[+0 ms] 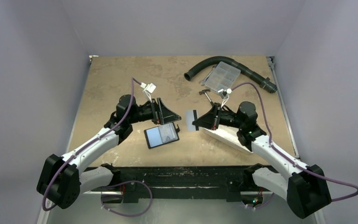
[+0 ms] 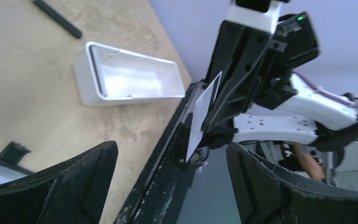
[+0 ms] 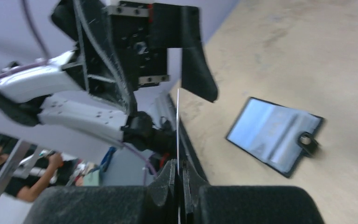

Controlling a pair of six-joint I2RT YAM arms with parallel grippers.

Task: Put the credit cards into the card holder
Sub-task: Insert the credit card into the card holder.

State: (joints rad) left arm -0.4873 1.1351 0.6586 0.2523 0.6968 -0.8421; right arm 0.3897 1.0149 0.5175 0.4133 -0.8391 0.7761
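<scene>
Top external view puts the card holder (image 1: 161,136) open and flat on the tan, mottled table (image 1: 116,79), near its centre and at about eight o'clock from the gap between the two grippers. Its pale blue-grey inside faces up within a black border. The right wrist view shows a small round snap (image 3: 306,139) on a tab at its edge.

The right gripper (image 1: 201,120) has its jaws pinched tight on a credit card (image 1: 195,120), gripping it by one edge so that the thin, stiff rectangle sticks out toward nine o'clock. A dark stripe shows across the card from above, while its own wrist camera sees it edge-on as a bare line.

The left gripper (image 1: 173,114) faces it from nine o'clock with its fingers (image 2: 81,184) spread wide and nothing between them. I judge this to be a handover or re-grip. The card is offered in the air so the wide jaws can take its free part at an angle better suited to sliding it into the holder.

A white plastic tray (image 1: 227,138), long and round-cornered, lies under the right arm at four o'clock. At one o'clock a clear compartment box (image 1: 222,76) lies by a black curved hose (image 1: 242,66).
</scene>
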